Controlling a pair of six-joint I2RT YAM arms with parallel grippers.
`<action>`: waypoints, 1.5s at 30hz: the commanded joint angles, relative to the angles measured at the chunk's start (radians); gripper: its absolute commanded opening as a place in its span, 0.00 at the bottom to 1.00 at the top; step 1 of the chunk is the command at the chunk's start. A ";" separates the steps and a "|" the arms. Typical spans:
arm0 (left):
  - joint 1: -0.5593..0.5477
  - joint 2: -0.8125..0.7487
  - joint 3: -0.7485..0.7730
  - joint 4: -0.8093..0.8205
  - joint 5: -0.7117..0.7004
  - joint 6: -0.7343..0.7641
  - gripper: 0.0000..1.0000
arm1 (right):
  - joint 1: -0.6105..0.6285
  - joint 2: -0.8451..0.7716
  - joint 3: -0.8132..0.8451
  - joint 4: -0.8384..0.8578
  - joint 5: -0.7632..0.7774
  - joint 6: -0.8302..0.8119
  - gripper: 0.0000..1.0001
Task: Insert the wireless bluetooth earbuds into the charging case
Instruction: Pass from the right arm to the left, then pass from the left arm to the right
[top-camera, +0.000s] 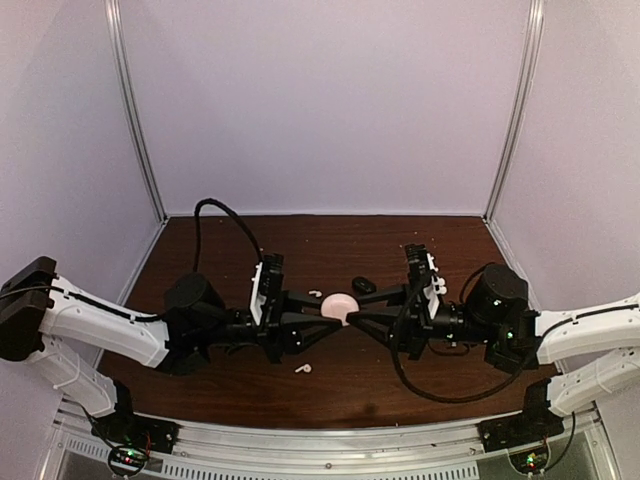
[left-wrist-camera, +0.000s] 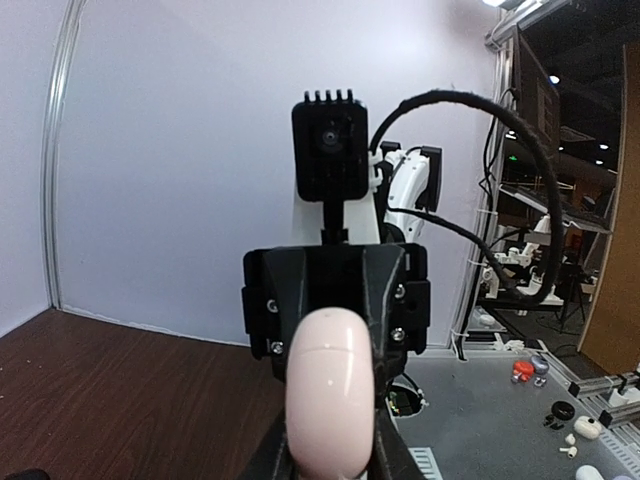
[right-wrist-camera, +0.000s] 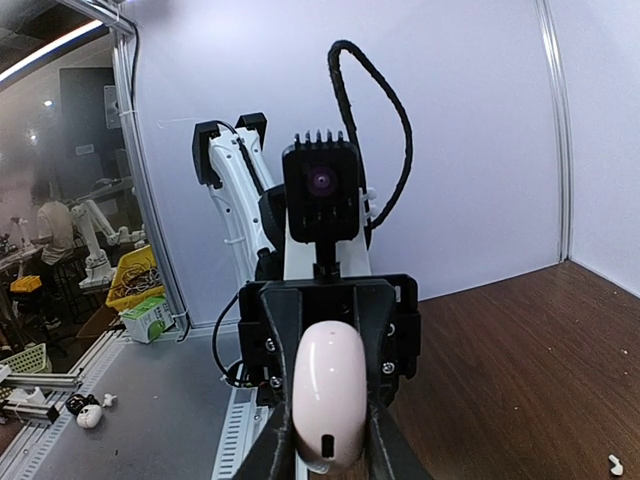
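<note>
Top external view: the two arms reach in from either side and meet over the middle of the brown table. Between them, lifted off the wood, is the pale pink charging case. The right gripper is clamped on it. The left gripper comes at it from the opposite end, and in the left wrist view its fingers press against both flanks of the case, gripping it too. The case's seam shows no gap there.

In the right wrist view the case fills the space between that gripper's fingers, and the left arm's head sits straight behind it, so each gripper blocks the other's end of the case.

Both white earbuds lie on the table, apart from the case. One white earbud is just behind the left gripper's fingers, and the second white earbud is nearer the arm bases. A small black object, too small to identify, rests just behind the right gripper's fingers. A black cable loops up from the left arm.
</note>
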 joint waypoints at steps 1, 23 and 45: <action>-0.005 -0.017 0.029 0.033 0.021 0.032 0.02 | 0.000 -0.050 -0.024 -0.024 0.036 -0.001 0.27; 0.009 -0.086 0.311 -1.100 0.060 0.477 0.00 | 0.003 -0.160 0.089 -0.678 0.042 -0.168 0.52; 0.015 -0.007 0.377 -1.160 0.137 0.482 0.00 | 0.044 -0.017 0.142 -0.705 0.032 -0.226 0.44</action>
